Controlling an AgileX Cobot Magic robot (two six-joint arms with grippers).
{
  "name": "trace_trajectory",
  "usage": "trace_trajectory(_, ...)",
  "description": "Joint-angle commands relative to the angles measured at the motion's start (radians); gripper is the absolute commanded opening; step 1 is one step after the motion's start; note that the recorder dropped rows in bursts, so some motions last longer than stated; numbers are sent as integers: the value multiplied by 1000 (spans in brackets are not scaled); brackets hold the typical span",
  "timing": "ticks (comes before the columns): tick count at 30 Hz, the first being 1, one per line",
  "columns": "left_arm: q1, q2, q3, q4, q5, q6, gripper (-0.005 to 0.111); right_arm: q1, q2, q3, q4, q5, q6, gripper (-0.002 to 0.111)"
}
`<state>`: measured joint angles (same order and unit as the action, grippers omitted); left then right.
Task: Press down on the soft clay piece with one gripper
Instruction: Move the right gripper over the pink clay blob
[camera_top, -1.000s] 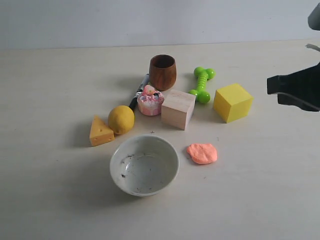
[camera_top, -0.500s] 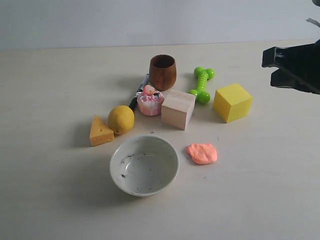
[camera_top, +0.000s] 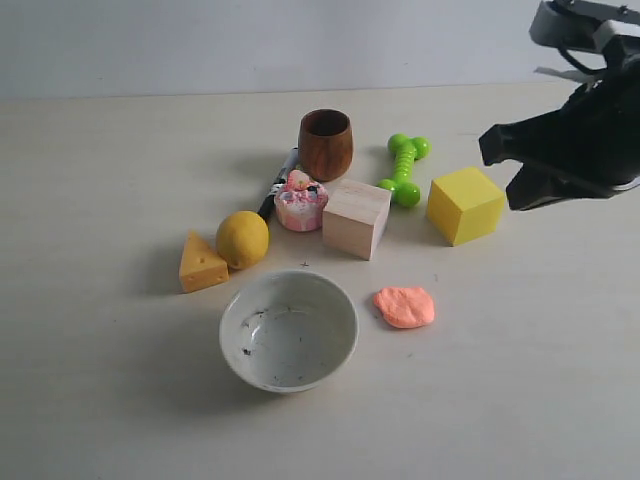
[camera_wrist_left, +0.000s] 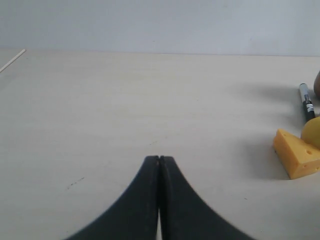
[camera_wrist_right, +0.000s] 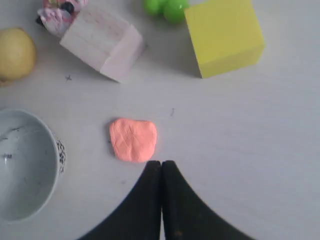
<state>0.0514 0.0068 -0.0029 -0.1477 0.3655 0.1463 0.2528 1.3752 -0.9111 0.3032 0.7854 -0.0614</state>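
My right hand (camera_wrist_right: 161, 167) is pinched fully shut and empty, so I judge its fingers make one blunt pressing tip. It hangs above the table (camera_top: 120, 400), facing the soft clay piece (camera_top: 405, 307), which lies at the white bowl's (camera_top: 226, 322) three o'clock.

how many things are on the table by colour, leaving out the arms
yellow: 2, lemon, cube
orange: 2, cheese wedge, soft clay piece
wood brown: 2, cup, block
green: 1, dumbbell toy
pink and white: 1, cupcake toy
white: 1, bowl
black: 1, marker
total: 10
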Motion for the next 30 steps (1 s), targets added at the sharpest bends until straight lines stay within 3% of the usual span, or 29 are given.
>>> trace_trajectory(1, -3, -7, 3, -9, -7, 1, 0, 31, 69, -17, 31, 12, -52, 1)
trace_trajectory(5, -3, -7, 3, -9, -7, 1, 0, 108, 135, -66, -8, 36, -13, 1)
trace_trajectory(11, -3, -7, 3, -9, -7, 1, 0, 182, 249, -175, -202, 133, 277, 1)
trace_trajectory(30, -3, -7, 3, -9, -7, 1, 0, 201, 439, -204, -68, 30, 512, 1)
